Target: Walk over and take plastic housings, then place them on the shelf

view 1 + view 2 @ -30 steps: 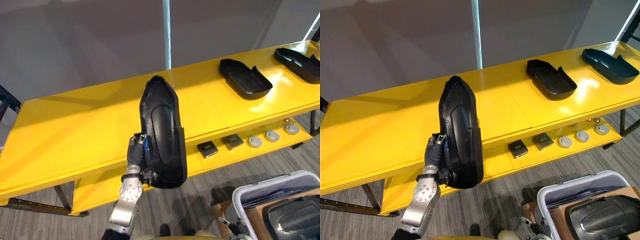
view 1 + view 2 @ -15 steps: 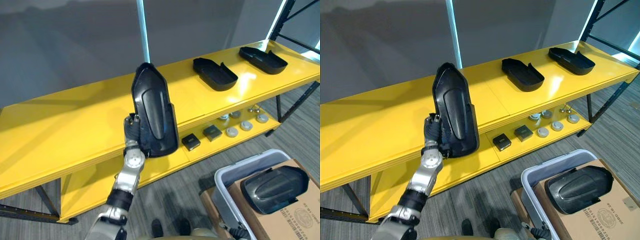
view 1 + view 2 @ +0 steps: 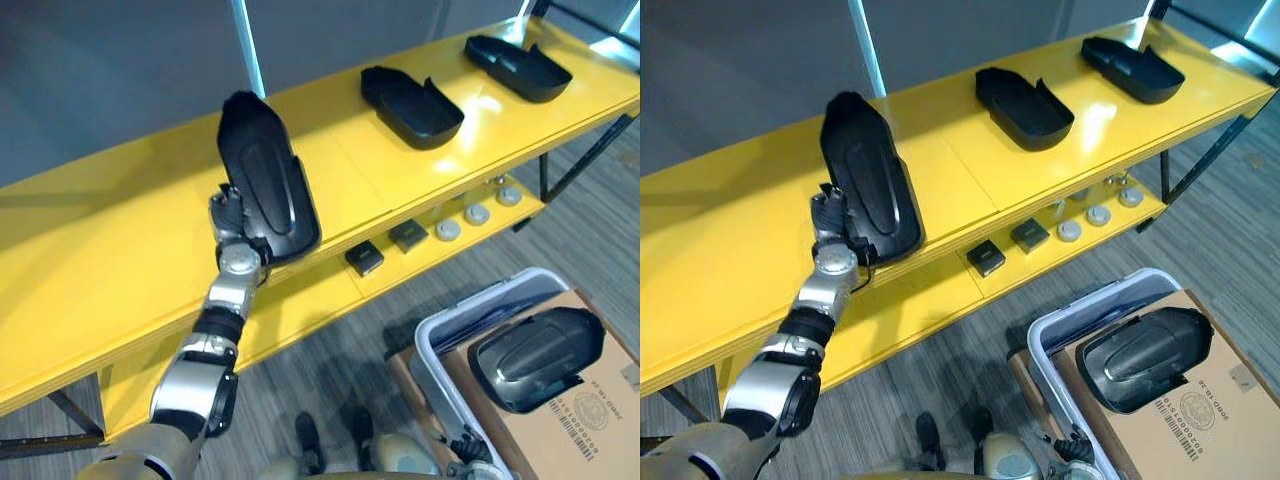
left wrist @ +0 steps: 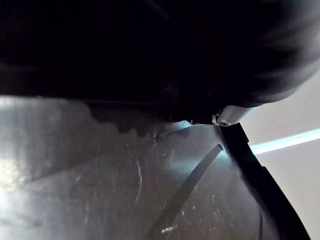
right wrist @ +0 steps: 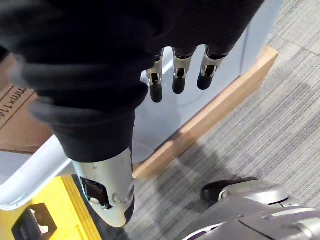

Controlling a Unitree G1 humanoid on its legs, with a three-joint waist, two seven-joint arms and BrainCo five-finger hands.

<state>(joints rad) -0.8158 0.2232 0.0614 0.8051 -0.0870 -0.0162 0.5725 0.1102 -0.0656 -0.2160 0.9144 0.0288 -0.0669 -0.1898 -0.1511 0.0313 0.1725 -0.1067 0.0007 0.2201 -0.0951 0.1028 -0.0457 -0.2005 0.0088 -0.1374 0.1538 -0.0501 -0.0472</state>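
My left hand [image 3: 232,214] is shut on the near edge of a long black plastic housing [image 3: 265,185]. The housing leans tilted over the front part of the yellow shelf's top board [image 3: 120,230]; I cannot tell if it touches the board. In the left wrist view its grey inner surface [image 4: 100,190] is very close. Two more black housings [image 3: 410,93] [image 3: 517,67] lie further right on the same board. Another housing [image 3: 535,358] rests on a cardboard box at the lower right. My right hand [image 5: 180,75] hangs open over the bin.
The shelf's lower board [image 3: 300,305] carries two small black boxes [image 3: 364,258] and several round grey discs [image 3: 476,213]. A grey bin [image 3: 440,330] with the cardboard box [image 3: 590,420] stands on the carpet at the lower right. A dark shelf post [image 3: 580,165] rises at the right.
The view has shifted as I moved in. My left arm has reached out and the housing has gone from in front of the shelf to over its top board, lower and more tilted.
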